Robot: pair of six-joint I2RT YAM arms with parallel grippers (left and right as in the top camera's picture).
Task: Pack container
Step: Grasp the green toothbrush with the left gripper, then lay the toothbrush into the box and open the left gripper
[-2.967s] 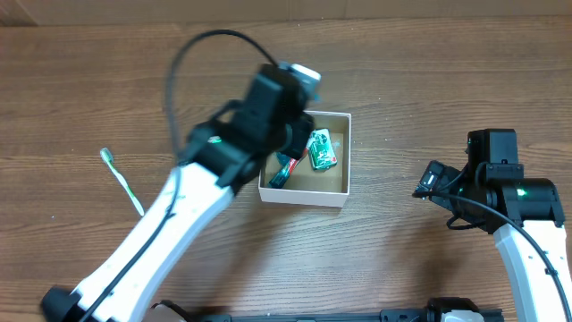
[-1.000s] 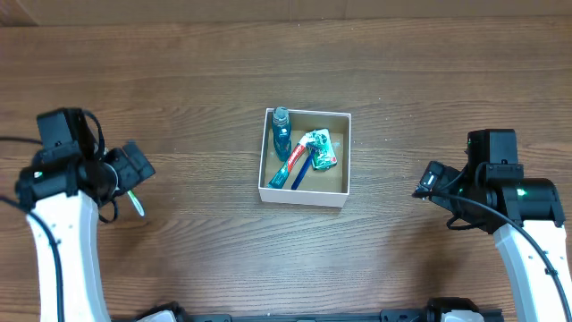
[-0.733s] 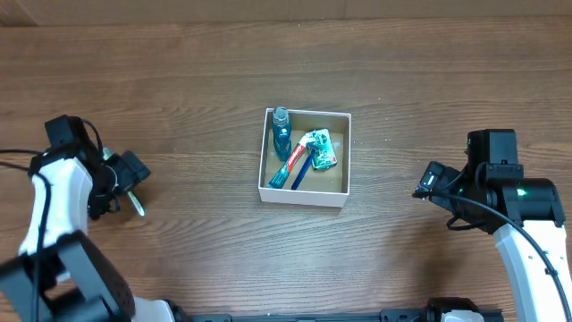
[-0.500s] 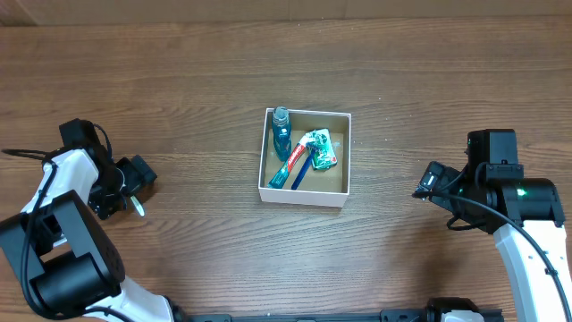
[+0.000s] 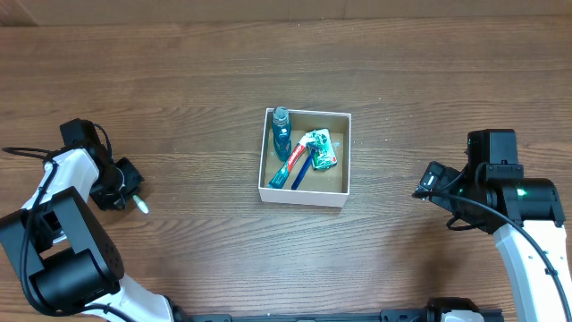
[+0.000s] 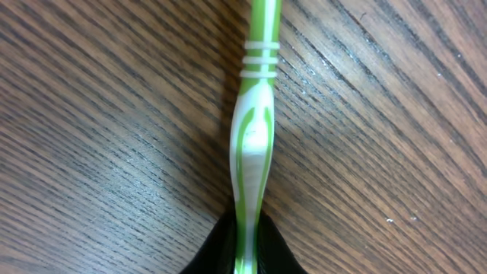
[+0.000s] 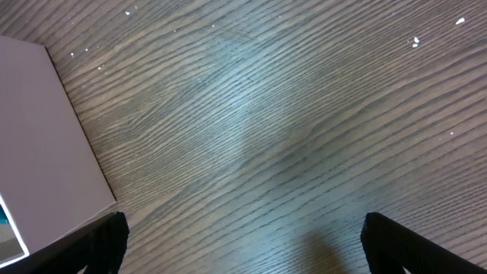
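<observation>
Grasping the last loose item seems the step in hand: on the brown wood-grain bench (image 5: 429, 89), the small square white-walled, brown-lined cardboard container (image 5: 304, 195) sits at centre holding a blue bottle (image 5: 281, 134) and a green packet (image 5: 322, 150), while far left the left gripper (image 6: 245, 237) pinches a green-and-white plastic toothbrush (image 6: 251, 137) lying flat. Next it needs lifting, carrying right and laying slantwise inside; the right gripper (image 5: 431, 182) hangs spread, empty.

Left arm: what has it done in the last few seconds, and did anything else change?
The left arm swung from over the container to the left side of the table and closed its jaws on the green toothbrush. The container, its contents and the right arm stayed put.
</observation>
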